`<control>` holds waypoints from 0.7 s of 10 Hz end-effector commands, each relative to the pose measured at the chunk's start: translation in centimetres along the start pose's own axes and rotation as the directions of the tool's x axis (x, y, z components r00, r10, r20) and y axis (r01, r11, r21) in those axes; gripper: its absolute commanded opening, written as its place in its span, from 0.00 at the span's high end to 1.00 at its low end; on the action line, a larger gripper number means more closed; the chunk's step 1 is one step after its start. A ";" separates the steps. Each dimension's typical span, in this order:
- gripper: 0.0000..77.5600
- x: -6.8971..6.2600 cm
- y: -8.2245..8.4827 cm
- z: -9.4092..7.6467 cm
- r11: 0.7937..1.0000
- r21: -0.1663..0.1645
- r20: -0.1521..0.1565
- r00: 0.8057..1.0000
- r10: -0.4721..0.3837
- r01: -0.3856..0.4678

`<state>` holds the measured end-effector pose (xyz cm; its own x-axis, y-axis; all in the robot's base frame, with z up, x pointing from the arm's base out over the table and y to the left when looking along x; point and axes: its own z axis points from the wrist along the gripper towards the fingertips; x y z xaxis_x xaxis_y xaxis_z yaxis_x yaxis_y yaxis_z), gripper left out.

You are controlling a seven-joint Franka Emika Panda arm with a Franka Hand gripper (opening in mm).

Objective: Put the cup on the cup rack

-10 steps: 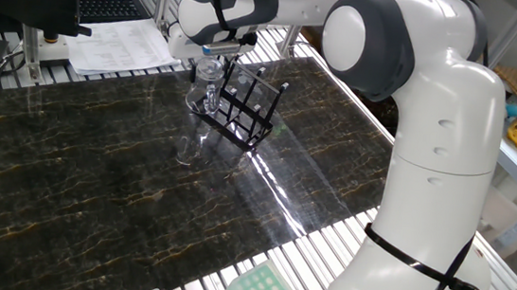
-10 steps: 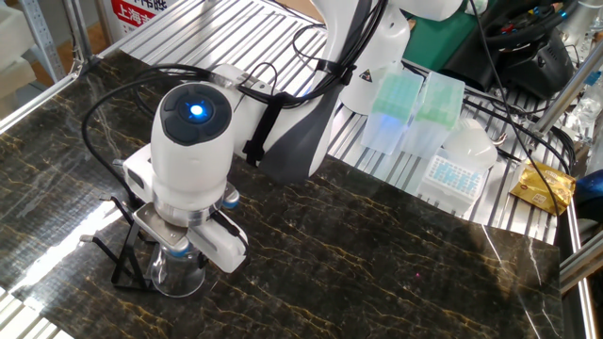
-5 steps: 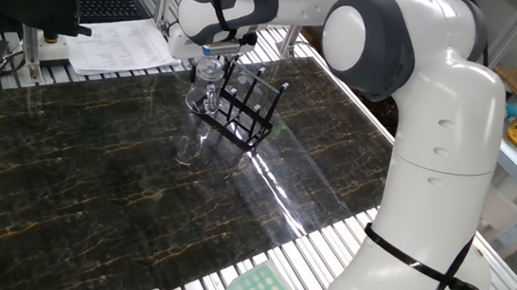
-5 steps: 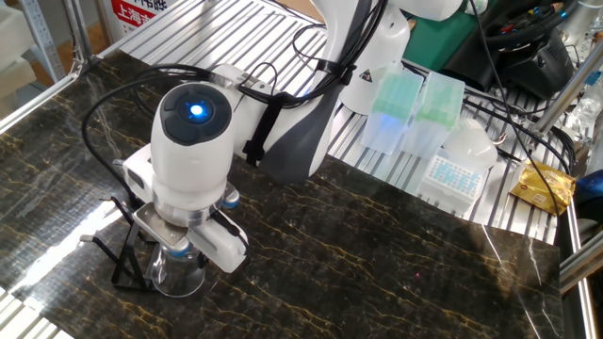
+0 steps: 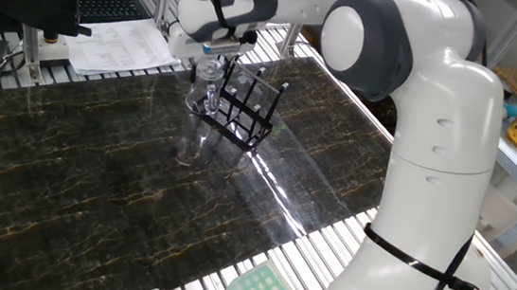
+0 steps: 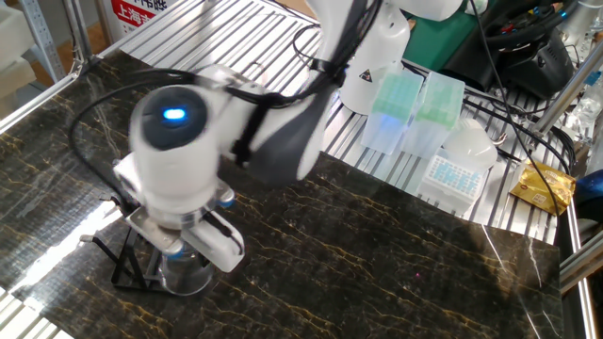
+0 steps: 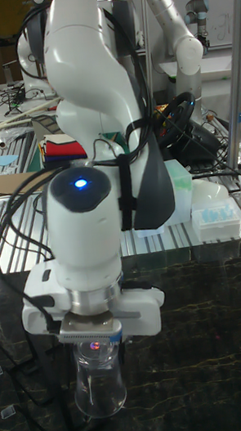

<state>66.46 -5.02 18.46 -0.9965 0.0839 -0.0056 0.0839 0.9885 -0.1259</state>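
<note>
Directly beneath the end effector (image 7: 95, 344) hangs a small clear glass mug (image 7: 99, 383), pinched at its base, beside the black wire peg rack (image 5: 243, 107) near the dark marble surface's (image 5: 94, 177) far edge.

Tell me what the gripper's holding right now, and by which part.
The gripper holds the cup by its upper end, beside the rack; the fingers are hidden.

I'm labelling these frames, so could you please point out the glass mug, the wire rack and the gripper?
glass mug (image 7: 99, 387): tall fixed view, clear side wall.
black wire rack (image 5: 247, 115): one fixed view, upright wires.
gripper (image 7: 96, 349): tall fixed view, at the mug's base.
</note>
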 end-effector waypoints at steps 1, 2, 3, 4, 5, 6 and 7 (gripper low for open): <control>0.99 -0.1 0.0 -0.2 0.996 -0.077 -0.084 0.996 0.031 -0.038; 0.99 -0.1 0.0 -0.2 0.997 -0.073 -0.079 0.996 0.034 -0.040; 0.99 -0.1 0.0 -0.2 0.997 -0.063 -0.066 0.997 0.045 -0.050; 0.99 -0.1 0.0 -0.2 0.997 -0.032 -0.032 0.997 0.071 -0.072; 0.99 -0.1 0.0 -0.2 0.997 0.023 0.003 0.997 0.074 -0.074; 0.99 -0.1 0.0 -0.2 0.997 0.028 0.009 0.997 0.076 -0.077; 0.99 -0.1 -0.1 -0.2 0.997 0.026 0.010 0.997 0.078 -0.078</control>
<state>66.45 -5.06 18.41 -0.9875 0.1567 -0.0173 0.1575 0.9758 -0.1517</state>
